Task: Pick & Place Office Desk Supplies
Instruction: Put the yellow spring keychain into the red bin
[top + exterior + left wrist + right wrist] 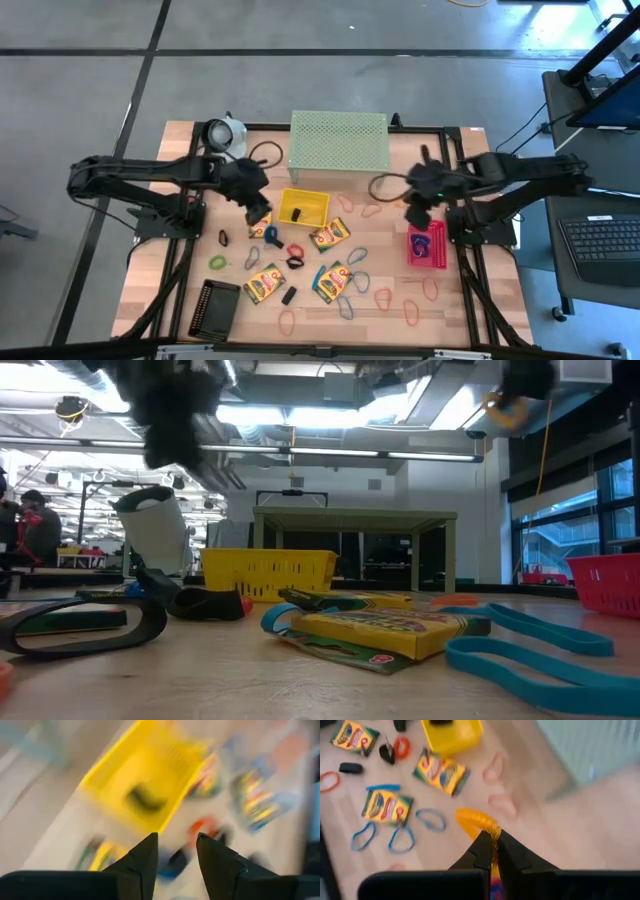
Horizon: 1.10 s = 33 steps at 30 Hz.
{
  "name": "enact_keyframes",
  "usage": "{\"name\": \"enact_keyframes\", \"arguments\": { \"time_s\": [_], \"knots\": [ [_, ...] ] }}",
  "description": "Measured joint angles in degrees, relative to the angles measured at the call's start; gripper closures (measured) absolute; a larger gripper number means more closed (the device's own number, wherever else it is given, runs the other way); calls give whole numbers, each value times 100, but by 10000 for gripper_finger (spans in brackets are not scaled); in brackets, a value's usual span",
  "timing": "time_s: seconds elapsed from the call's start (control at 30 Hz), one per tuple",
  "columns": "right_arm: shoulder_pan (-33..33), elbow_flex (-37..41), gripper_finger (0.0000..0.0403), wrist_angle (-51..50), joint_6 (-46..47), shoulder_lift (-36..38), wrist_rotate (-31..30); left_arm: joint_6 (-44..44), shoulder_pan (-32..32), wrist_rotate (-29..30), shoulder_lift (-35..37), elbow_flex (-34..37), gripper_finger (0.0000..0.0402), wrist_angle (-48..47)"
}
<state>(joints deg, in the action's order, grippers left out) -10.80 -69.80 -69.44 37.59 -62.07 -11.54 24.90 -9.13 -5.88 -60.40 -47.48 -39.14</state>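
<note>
1. My left end effector (257, 212) hangs above the table (150, 270) just beside the outer end of the yellow tray (318, 203). In its wrist view the two fingers (145, 862) stand apart with nothing between them.
2. Ahead of that end effector, the yellow tray holds one small black clip (297, 213), lying on the tray floor.
3. Directly under and beside the left end effector lies a crayon box (262, 228). Beyond it on the wood are a blue loop (271, 235) and a red loop (296, 249).
4. My right end effector (413, 212) hangs above the table between the yellow tray and the pink tray (427, 248), just beside the pink tray's near corner.
5. Its fingers are pressed together on an orange loop (476, 822), which sticks out forward from the tips.
6. Below and ahead of the right end effector, more pale orange loops (493, 768) lie flat on the table, along with another crayon box (440, 770) near the yellow tray.
7. Farther from both end effectors, two more crayon boxes (264, 284) and several blue loops (346, 306) lie scattered across the front of the table.
8. The black tray (215, 308) sits at the front corner on the left arm's side, well apart from both end effectors.
9. The green mesh shelf (338, 143) stands at the back edge, behind the yellow tray.
</note>
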Motion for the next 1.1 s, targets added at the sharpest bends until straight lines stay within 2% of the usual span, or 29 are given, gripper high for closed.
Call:
{"name": "enact_keyframes", "arguments": {
  "time_s": [0.1, 0.27, 0.43, 0.8, 1.1],
  "knots": [
    [-141, 697, 392, 30, 757, 641, 182, -329, -2, 259, -162, 2, 270, -409],
    [-290, 1642, 392, 370, 1635, 1332, 256, -1018, -18, 707, -501, 2, 264, -582],
    [-404, 2235, 392, 758, 1962, 1483, 567, -1640, -234, 495, -1040, 84, 256, -909],
    [-505, 2461, 392, 754, 1929, 1483, 568, -2567, -753, -303, -2104, 129, 216, -709],
    [-553, 2461, 392, 709, 2013, 1483, 864, -3014, -1032, -314, -2522, 129, 185, -684]
  ]
}}
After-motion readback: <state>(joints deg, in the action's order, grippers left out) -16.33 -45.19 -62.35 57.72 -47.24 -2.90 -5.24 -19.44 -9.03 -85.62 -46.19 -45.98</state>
